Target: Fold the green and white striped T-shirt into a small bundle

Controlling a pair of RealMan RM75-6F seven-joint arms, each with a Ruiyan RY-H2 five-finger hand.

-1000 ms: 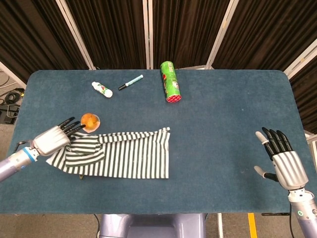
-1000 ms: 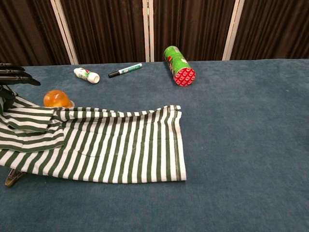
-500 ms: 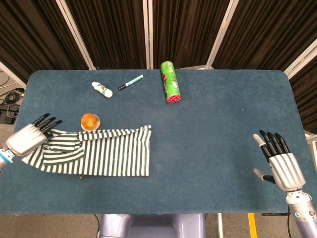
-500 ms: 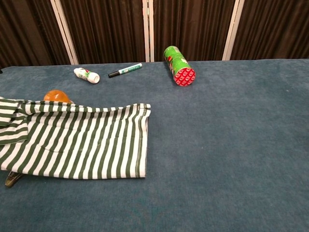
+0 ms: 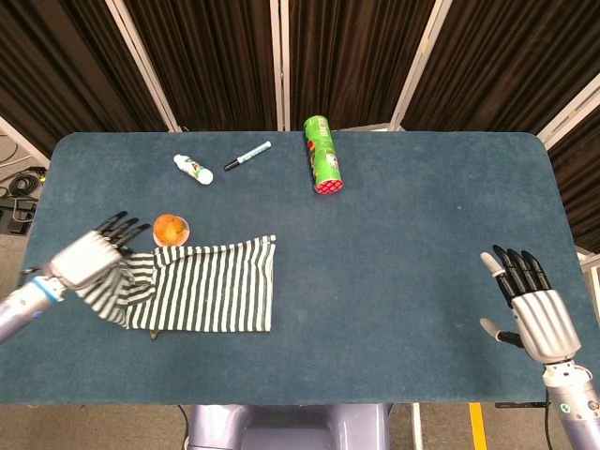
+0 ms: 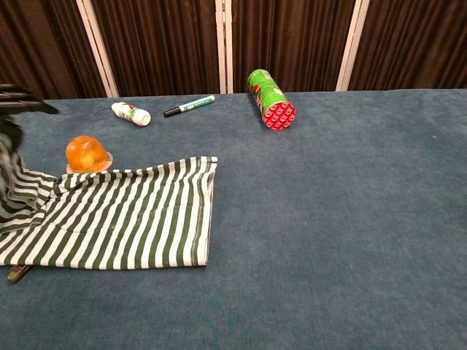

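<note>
Left hand [image 5: 89, 260] holds the left end of the striped T-shirt [image 5: 202, 296], fabric bunched under the palm and lifted off the bench [image 5: 403, 234]. Fingers are extended over the cloth, not wrapped tight; grip looks loose, can't confirm how secure. In chest view only dark fingertips [image 6: 22, 102] show at the left edge, with shirt [image 6: 124, 219] hanging from there.

Change: half a second ago the hand was further out toward the left bench edge with the shirt dragged along flat. Now the hand has come back inward and up, and the left end is raised. Shirt's right hem sits slightly further left than before, well left of where it lay a second ago. Reads as the start of a left-over-right fold, after a drag that pulled the cloth flat. Most of the folding is left to do: shirt is a long flat strip, nowhere near a bundle.

Right hand [image 5: 536, 309] sits idle at the near right bench corner, fingers spread, holding nothing, well apart from the shirt.

Around:
- Orange cup [image 5: 170, 228] is touching or just beside the shirt's far edge, near the left hand. Main obstacle; a sweep could knock it.
- Small dark object [image 6: 18, 273] pokes out from under the near left hem, can't identify it.
- White bottle [image 5: 193, 170], marker [image 5: 247, 156] and green can [image 5: 322, 155] lie at the far side, well apart from the fold path.
</note>
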